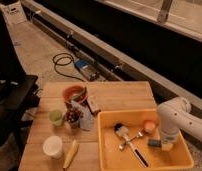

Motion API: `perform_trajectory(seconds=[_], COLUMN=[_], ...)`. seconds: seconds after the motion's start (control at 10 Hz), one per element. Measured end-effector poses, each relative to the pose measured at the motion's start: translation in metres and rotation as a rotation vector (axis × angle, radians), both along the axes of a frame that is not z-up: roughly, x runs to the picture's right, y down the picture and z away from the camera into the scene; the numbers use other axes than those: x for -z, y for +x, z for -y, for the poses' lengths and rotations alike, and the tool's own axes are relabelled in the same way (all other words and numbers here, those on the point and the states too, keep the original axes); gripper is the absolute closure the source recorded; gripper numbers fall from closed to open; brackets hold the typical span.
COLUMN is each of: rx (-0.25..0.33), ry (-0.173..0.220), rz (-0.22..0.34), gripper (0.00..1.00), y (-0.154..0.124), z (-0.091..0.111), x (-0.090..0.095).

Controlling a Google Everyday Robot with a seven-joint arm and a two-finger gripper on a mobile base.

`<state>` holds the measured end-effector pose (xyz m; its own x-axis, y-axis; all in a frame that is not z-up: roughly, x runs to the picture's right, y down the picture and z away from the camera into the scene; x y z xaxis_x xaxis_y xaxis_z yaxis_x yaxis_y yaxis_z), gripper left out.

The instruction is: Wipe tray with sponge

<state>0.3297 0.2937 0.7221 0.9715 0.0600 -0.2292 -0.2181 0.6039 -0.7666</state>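
1. My pincer (163, 146) is down inside the tray (129, 112), near its right wall. It is clenched, as far as I can tell on the sponge (154, 143), which shows blue-grey at its tip on the tray floor.
2. The grip looks slight. If I drag sideways with too much downward press, the sponge could twist out and be left behind while I wipe with bare fingers.
3. The brush (125, 135) lies across the middle of the tray, just left of the sponge. A stroke that way would likely shove or snag it, and its black handle could jam against a wall.
4. The ball (150, 126) sits near, toward the far wall. A nudge would probably set it rolling into my path.
5. The right wall is close beside me. Swinging outward risks knocking it and shifting the whole tray on the table.
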Motion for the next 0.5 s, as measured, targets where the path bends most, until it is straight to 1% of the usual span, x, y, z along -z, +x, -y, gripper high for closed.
perform_trajectory(seconds=[0.2, 0.3, 0.4, 0.5], rx=[-0.005, -0.004, -0.002, 0.0], ry=[-0.015, -0.033, -0.05, -0.059], rz=[0.038, 0.065, 0.081, 0.082], gripper=[1.0, 1.0, 1.0, 1.0], y=[-0.022, -0.04, -0.052, -0.057], z=[-0.002, -0.005, -0.011, -0.014], x=[0.002, 0.004, 0.008, 0.011])
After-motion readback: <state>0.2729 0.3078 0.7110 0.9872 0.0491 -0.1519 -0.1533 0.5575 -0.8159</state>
